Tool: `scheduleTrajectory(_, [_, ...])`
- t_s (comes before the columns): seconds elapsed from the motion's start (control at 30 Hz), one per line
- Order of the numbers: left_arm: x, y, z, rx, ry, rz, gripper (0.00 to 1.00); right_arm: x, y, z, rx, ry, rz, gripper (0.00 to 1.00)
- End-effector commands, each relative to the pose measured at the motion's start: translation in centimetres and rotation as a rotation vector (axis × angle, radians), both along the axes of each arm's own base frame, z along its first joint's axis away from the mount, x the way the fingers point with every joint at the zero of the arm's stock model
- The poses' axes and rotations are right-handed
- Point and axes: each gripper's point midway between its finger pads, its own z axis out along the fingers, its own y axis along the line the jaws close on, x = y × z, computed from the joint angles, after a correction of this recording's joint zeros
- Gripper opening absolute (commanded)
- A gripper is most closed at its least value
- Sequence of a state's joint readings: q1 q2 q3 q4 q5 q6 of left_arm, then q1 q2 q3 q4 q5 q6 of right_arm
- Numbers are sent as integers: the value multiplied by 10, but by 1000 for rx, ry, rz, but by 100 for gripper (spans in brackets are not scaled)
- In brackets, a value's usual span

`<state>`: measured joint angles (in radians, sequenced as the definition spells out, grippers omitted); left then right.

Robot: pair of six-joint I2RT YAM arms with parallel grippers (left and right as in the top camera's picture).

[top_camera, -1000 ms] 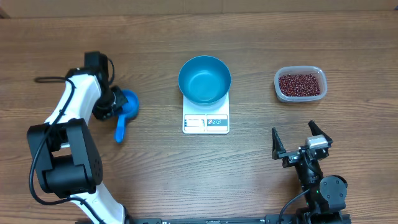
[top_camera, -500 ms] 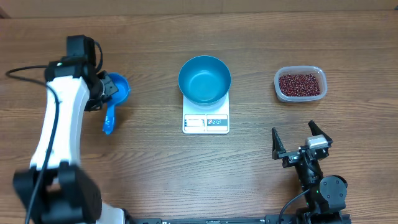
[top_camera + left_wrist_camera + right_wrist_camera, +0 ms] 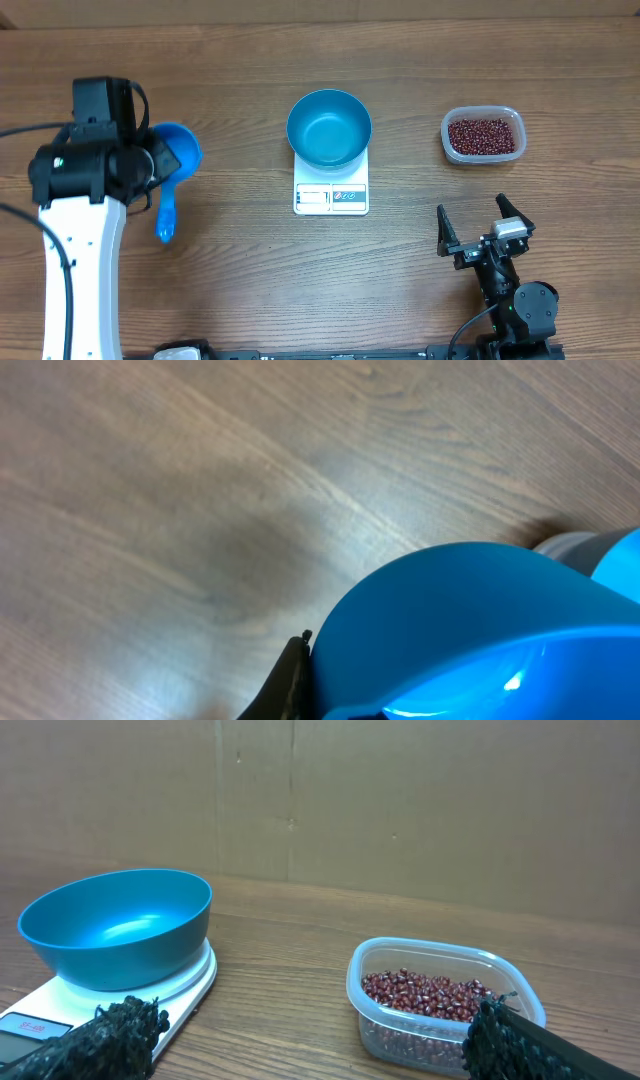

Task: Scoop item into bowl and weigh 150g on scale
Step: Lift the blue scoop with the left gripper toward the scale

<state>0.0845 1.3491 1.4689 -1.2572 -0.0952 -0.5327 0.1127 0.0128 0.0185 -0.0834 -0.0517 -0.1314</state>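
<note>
1. At the worktop's (image 3: pixel 250 290) left side, the left tool (image 3: pixel 152 166) is pressed together, pinching a small blue scoop (image 3: pixel 176 150) by its cup end; the handle (image 3: pixel 166 215) points toward the near edge.
2. At centre, the deep blue bowl (image 3: pixel 329 127) sits on the white scale (image 3: pixel 331 197), covering its far part.
3. Off to the right, red-brown beans (image 3: pixel 483 135) lie in a clear plastic tub (image 3: pixel 447 128), well apart from the bowl.
4. Front right, the right tool (image 3: pixel 472 212) stands spread wide.
</note>
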Motion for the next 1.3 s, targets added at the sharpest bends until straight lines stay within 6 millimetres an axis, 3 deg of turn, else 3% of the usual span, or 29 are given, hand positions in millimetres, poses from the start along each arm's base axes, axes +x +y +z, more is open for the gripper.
scheduleTrajectory(0.0, [-15,-1,17,-17,-38,70,4,0,0,-2,-15,-5,3,100])
scheduleTrajectory(0.27, [-32,-17,21,-1,-22,81,4,0,0,-2,-15,-5,3,100])
scheduleTrajectory(0.47, [-37,-45,27,42,-58,56,5,0,0,-2,-15,-5,3,100])
scheduleTrajectory(0.77, [-46,-86,9,25,-63,85,4,0,0,-2,-15,-5,3,100])
scheduleTrajectory(1.27, [-48,-112,8,-70,-103,166,4,0,0,-2,-15,-5,3,100])
